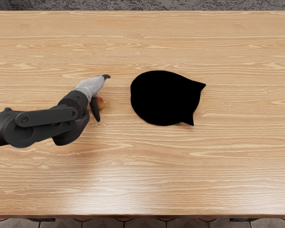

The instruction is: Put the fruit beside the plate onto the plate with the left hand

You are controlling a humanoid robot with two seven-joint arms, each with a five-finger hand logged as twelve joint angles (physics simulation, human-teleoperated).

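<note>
One fruit (100, 102), one black plate (164, 97) (cat-head outline) well apart on the tabletop (180, 166); left hand (88, 92) half-hides the fruit, and I cannot tell whether it grips.

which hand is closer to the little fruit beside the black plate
Left. The left hand is right at the fruit, partly covering it from the picture's left. The right hand is not in view at all.

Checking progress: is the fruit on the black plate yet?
No, the fruit sits on the table left of the plate, partly hidden by the left hand.
</note>
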